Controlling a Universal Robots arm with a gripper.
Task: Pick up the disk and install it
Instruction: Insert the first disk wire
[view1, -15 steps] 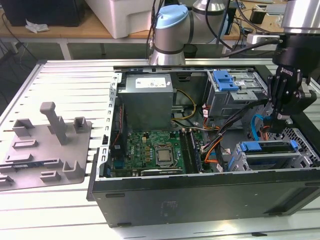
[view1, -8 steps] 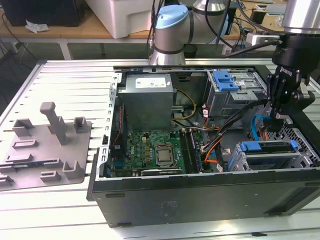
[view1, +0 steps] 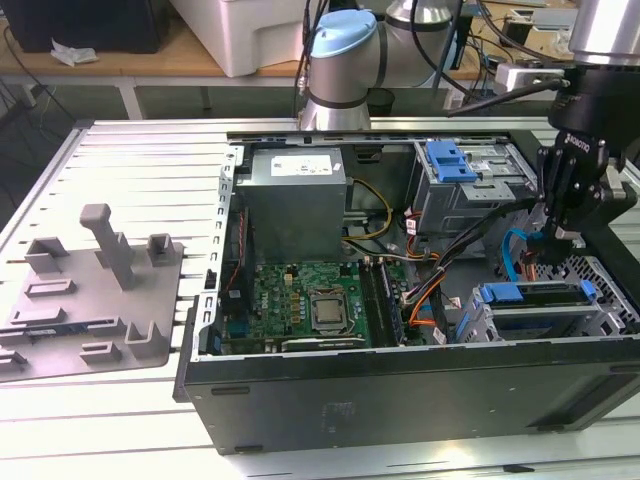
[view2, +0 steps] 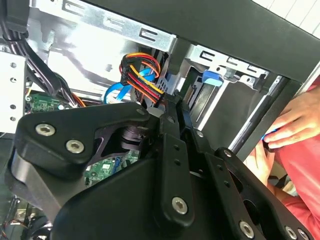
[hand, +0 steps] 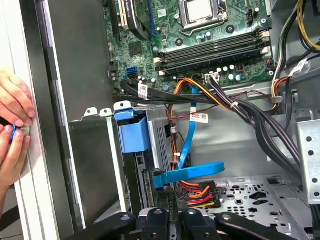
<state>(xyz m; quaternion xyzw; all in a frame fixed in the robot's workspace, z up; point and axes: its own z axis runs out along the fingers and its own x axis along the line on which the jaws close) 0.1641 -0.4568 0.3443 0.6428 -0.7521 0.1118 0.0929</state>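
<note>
The disk (view1: 535, 295) lies in the drive cage (view1: 472, 322) at the near corner of the open case (view1: 400, 400), on the exterior view's right. The gripper (view1: 562, 238) hangs just above and behind it, over the cables (view2: 142, 75), its fingers (view2: 172, 150) nearly closed. A person's hands (hand: 15, 107) hold a small blue thing beyond the case's edge.

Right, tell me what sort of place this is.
Likely a robotics lab bench: an open computer case sits on a slotted metal table, with a robot arm working at it.

tight: cables (hand: 250, 112), drive cage (view1: 475, 322) near hand (view1: 562, 238) | free: above motherboard (view1: 300, 300)
</note>
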